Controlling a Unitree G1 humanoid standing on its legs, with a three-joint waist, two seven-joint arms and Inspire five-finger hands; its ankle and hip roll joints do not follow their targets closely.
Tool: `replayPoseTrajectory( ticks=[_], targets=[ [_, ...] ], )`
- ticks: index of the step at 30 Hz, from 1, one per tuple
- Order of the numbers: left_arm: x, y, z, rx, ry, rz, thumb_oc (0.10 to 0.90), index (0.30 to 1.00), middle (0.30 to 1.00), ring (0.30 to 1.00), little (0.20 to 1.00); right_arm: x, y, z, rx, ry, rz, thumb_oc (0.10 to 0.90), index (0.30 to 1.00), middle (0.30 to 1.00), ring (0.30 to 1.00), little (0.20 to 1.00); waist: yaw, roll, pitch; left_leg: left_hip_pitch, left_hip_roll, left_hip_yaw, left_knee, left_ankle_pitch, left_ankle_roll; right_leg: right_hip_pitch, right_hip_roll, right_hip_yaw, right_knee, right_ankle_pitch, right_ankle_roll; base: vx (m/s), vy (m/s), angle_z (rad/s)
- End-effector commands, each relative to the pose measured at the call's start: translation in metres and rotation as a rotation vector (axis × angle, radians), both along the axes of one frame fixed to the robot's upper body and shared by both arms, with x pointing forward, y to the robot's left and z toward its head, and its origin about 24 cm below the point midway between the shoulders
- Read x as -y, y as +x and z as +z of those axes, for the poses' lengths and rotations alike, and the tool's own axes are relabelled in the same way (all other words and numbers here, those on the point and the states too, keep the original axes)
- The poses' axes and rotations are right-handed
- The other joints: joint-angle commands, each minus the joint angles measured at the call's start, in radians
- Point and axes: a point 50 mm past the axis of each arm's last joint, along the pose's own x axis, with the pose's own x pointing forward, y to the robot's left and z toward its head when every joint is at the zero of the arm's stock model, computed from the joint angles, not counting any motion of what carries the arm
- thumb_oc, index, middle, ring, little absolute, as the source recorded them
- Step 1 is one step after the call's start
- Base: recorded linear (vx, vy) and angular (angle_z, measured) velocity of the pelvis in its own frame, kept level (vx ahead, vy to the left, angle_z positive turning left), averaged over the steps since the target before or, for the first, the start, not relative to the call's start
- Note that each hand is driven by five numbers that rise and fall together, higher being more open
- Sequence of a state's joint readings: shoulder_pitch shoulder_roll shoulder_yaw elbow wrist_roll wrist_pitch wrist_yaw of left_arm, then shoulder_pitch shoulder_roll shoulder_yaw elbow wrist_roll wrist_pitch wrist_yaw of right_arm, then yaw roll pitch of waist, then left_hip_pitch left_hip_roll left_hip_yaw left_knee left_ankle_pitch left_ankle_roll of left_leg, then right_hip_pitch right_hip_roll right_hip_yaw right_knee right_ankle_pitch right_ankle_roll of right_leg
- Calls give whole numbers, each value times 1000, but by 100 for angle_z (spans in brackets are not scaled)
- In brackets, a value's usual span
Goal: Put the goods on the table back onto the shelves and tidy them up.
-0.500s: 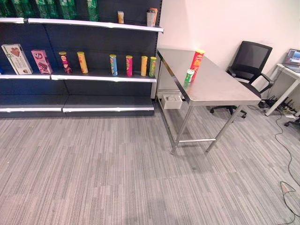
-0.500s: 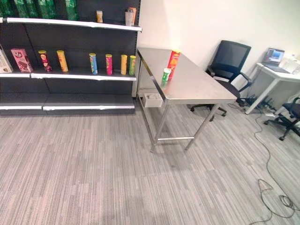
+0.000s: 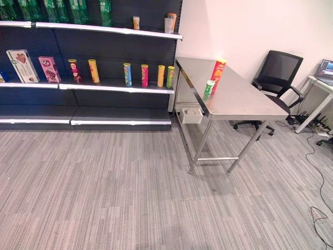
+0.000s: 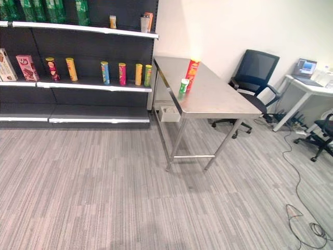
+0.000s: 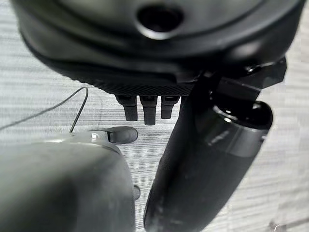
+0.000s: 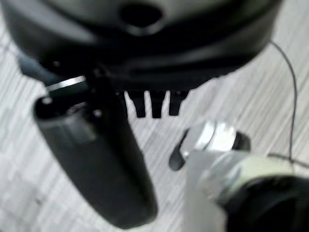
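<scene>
Goods: a tall red can (image 3: 218,71) and a small green can (image 3: 209,86) stood on the table (image 3: 244,99), far ahead of your hands.
Left robot hand (image 5: 203,159): relaxed, empty.
Right robot hand (image 6: 96,159): likewise.
Shelves (image 3: 112,87): cans upright in a row, your pattern.

Grey striped carpet (image 3: 104,187) covering whole floor. White wall (image 3: 260,26) rising behind steel desk (image 3: 239,96), light glaring off desk's top. Dark shelving unit (image 3: 93,57) with white-edged shelves standing against far side, touching desk's left end. Small white box (image 3: 191,114) standing on floor under desk's far end. Black office chair (image 3: 276,78) sitting behind desk, near wall. White side table (image 4: 307,91) standing further right, laptop (image 4: 305,67) resting on it.
</scene>
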State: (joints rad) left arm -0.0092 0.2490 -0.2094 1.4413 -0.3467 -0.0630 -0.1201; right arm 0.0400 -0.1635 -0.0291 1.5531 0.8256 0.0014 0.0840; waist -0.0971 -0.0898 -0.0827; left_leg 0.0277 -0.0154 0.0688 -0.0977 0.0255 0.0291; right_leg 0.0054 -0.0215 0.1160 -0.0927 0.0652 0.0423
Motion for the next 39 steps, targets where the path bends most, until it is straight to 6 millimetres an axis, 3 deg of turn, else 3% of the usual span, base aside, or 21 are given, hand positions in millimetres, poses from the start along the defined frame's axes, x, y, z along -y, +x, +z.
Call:
replayPoseTrajectory(
  ticks=[1,22,32,34,36,39],
  targets=[
    [22,25,-1,62,-34,-118,800,900,900,900,900,7,26,2,66,-33,96,800,900,900,900,900,17,67,25,56,12,-9,10,-122,-23,16,14,16,26,-44,70,0,0,0],
    [33,26,-3,49,-47,-167,800,900,900,900,900,12,36,3,88,-52,204,800,900,900,900,900,20,81,27,73,12,-33,10,-122,-22,36,14,-1,32,-66,58,6,-5,3],
    [23,18,-3,19,-30,-103,800,900,900,900,900,10,33,3,74,-45,273,800,900,900,900,900,25,72,22,101,14,-17,19,-131,-19,41,26,13,59,-84,47,6,-4,0],
    [20,20,-2,31,-21,-75,800,900,900,900,900,11,35,3,77,-53,277,800,900,900,900,900,23,60,45,46,10,-4,122,-147,-25,36,27,18,75,-88,37,-82,-22,-3],
    [13,32,2,79,0,-25,800,900,900,900,900,14,39,4,89,-68,262,800,900,900,900,900,25,42,91,-102,14,10,353,-129,-67,26,13,15,99,-88,15,-120,-28,8],
    [7,40,5,110,17,32,800,900,900,900,900,18,40,5,89,-82,245,800,900,900,900,900,26,33,101,-181,49,26,363,-129,-69,27,-12,-9,104,-105,14,43,43,48]
  ],
)
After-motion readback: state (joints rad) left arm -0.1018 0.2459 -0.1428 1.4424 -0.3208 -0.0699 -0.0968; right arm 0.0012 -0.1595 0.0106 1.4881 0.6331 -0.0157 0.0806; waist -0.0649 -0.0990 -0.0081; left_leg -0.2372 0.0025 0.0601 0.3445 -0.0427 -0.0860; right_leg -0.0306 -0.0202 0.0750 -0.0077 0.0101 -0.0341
